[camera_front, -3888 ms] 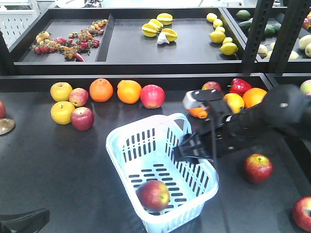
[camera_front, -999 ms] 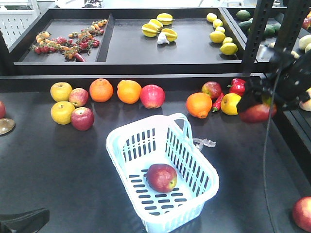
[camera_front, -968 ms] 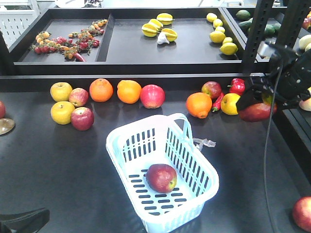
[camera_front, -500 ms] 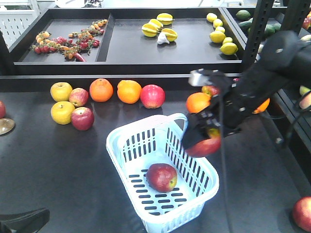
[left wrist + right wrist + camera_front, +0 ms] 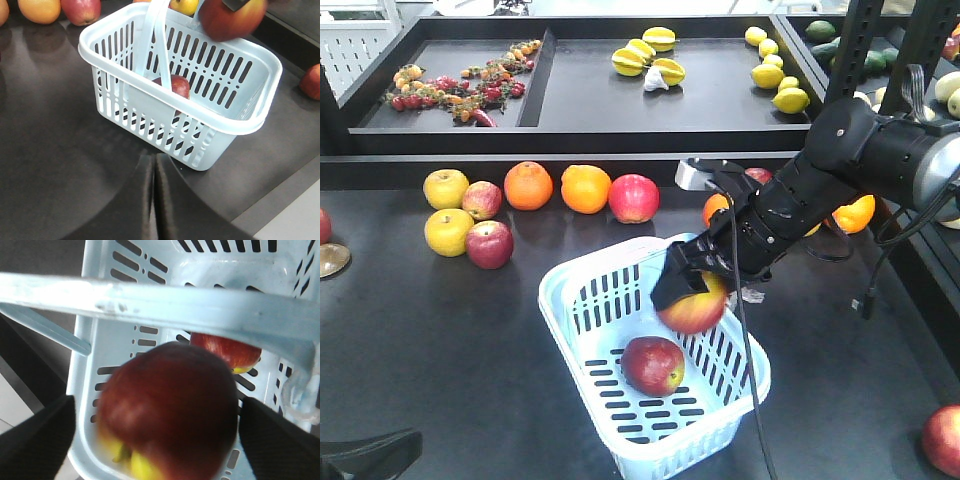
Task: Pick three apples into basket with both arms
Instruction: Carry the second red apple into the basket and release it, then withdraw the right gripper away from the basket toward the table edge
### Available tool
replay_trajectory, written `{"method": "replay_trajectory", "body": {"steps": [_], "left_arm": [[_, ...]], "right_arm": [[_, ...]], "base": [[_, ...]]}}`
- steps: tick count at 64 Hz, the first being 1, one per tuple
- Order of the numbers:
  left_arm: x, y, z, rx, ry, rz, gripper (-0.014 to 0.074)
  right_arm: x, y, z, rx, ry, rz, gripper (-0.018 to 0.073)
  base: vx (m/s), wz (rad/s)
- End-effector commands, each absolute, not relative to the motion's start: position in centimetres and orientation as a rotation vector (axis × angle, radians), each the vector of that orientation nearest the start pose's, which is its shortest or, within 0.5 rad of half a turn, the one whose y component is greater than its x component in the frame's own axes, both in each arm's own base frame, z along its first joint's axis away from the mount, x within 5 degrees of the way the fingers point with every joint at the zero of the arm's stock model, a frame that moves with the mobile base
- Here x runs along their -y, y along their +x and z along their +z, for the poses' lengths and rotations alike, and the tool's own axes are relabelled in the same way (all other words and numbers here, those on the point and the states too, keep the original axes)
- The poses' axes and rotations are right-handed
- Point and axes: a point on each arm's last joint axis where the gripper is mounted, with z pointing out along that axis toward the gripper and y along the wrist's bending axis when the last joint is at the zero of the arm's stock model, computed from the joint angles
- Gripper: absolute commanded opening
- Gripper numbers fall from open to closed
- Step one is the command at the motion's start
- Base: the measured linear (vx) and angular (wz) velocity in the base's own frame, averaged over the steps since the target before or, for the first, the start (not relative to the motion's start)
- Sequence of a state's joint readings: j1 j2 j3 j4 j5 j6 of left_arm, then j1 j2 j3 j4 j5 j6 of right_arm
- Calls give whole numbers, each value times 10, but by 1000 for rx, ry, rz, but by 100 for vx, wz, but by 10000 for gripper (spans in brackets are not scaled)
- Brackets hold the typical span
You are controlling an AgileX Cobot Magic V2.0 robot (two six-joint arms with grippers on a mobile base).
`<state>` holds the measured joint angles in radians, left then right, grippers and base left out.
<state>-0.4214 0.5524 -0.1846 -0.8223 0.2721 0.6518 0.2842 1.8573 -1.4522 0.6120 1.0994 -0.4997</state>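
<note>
The basket (image 5: 582, 300) is a pale blue-white rectangular plastic unit with slotted walls and a slotted floor. It stands on the dark surface (image 5: 440, 350), and its thin loop handle (image 5: 150, 35) is raised over the opening. The held apple (image 5: 695, 305) is yellow on top and shades to red on its lower part. It hangs above the basket opening, close to the long wall on the robot's right, and does not touch the basket floor. The right claw (image 5: 688, 285) is opening to let go of this apple. In the right wrist view one black finger (image 5: 40, 440) shows on each side of the fruit. The second apple (image 5: 653, 365) is red with a yellow patch. It lies on the basket floor below the held apple and well apart from it. The third apple (image 5: 942, 438) rests on the surface outside the basket, well beyond its right wall. The left claw (image 5: 154, 200) is fully closed, with its two pointed fingers pressed together along a thin seam, and it holds nothing. It sits low over the surface in front of the basket's near wall and does not touch the basket.
</note>
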Motion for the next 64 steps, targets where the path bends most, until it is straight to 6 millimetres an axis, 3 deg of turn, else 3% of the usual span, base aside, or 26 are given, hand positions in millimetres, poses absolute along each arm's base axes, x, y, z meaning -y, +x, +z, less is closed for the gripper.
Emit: {"method": "replay_trajectory", "body": {"steps": [1,18,28,33,45,55,64], "left_arm": [[59,95,228,-1976,345,-559,-6],[59,95,228,-1976,345,-559,-6],[59,95,228,-1977,346,-560,-6],[59,94,228,-1978,347,-561,-6],[59,94,228,-1978,347,-561,-6],[59,94,228,-1978,347,-561,-6],[59,94,228,-1978,347,-561,-6]], "right_arm": [[-153,349,277,-2618,-745,830,729],[-152,343,276,-2672,-805,849,684],[-139,335,280,-2763,-832,686,568],[-130,331,288,-2787,-792,538,456],[-105,317,312,-2849,-647,235,-17],[-89,309,330,-2834,-506,50,-10],[-83,298,344,-2807,-451,1,-9]], "base": [[0,0],[0,0],[0,0],[0,0],[0,0],[0,0],[0,0]]}}
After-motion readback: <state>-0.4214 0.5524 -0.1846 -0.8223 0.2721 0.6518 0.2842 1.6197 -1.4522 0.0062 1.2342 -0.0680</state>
